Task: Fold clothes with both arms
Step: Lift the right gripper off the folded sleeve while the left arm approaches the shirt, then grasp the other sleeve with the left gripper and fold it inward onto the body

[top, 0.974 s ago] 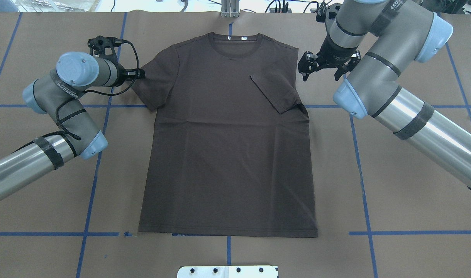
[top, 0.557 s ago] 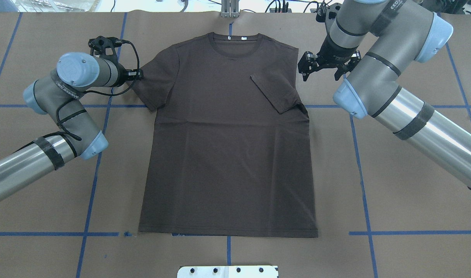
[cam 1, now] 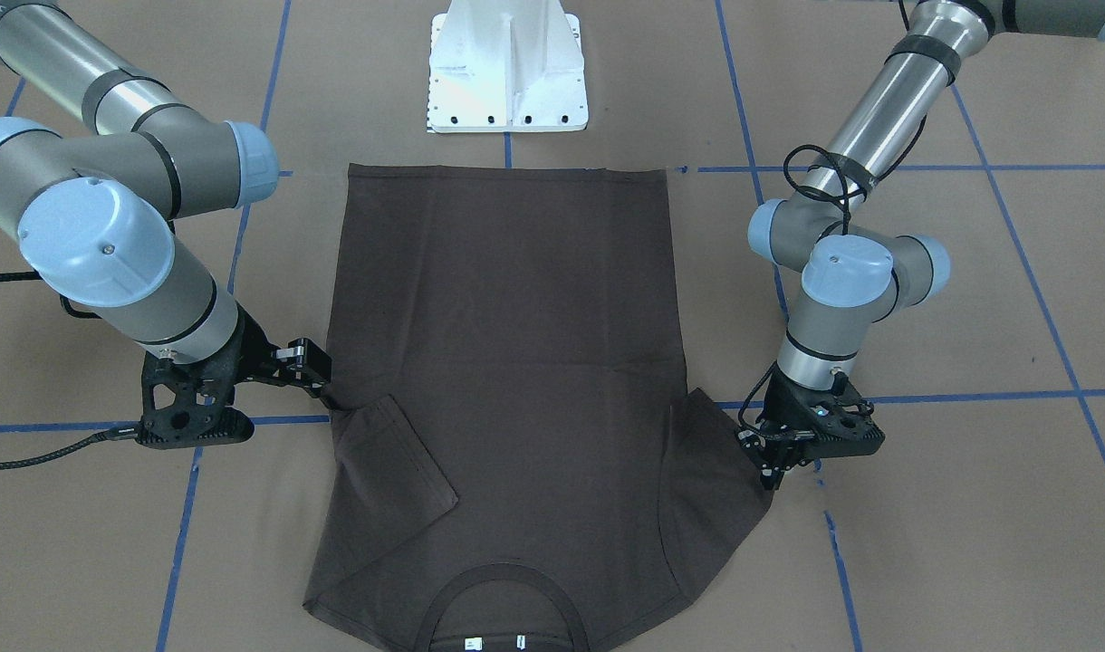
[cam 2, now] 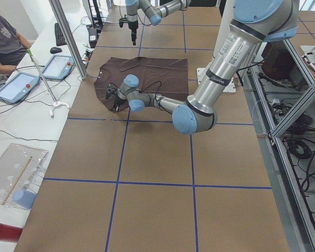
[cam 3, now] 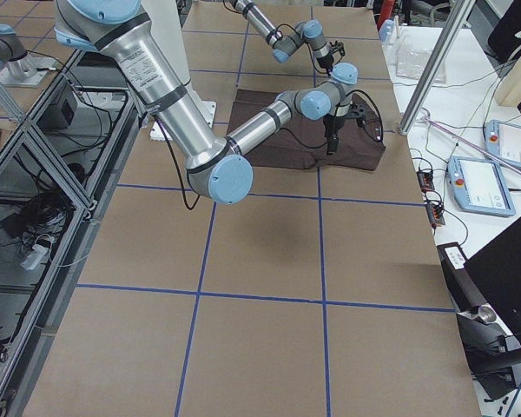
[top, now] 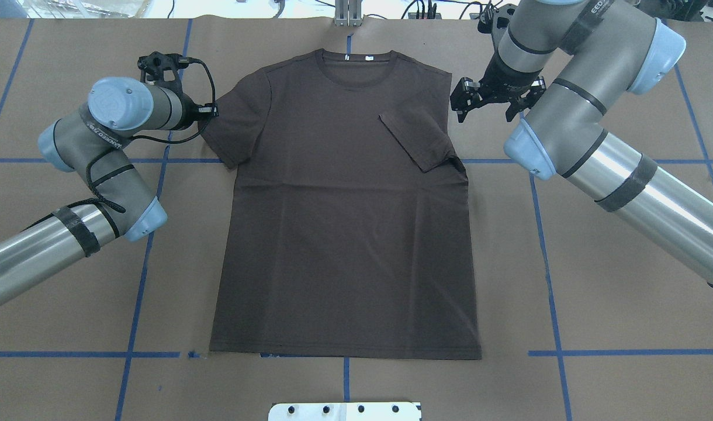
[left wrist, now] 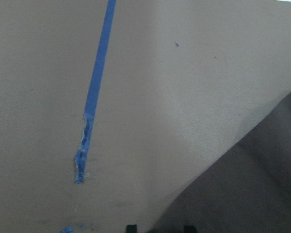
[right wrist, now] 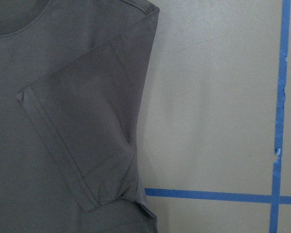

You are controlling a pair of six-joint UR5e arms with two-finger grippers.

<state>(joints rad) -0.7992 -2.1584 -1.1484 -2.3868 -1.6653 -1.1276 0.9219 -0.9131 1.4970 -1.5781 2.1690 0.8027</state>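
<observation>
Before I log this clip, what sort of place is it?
Most likely a robotics lab workcell: a left arm and right arm work at a paper-covered table gridded with blue tape, teach pendants lie on a side bench, and aluminium framing stands alongside.

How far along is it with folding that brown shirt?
Early on. Done: the right-hand sleeve lies folded in over the chest of the T-shirt. In hand: the left gripper is closing on the edge of the other sleeve, which lies spread flat; the right gripper hangs open beside the shoulder. Left: that second sleeve, then the body, which lies at full length with no fold.
</observation>
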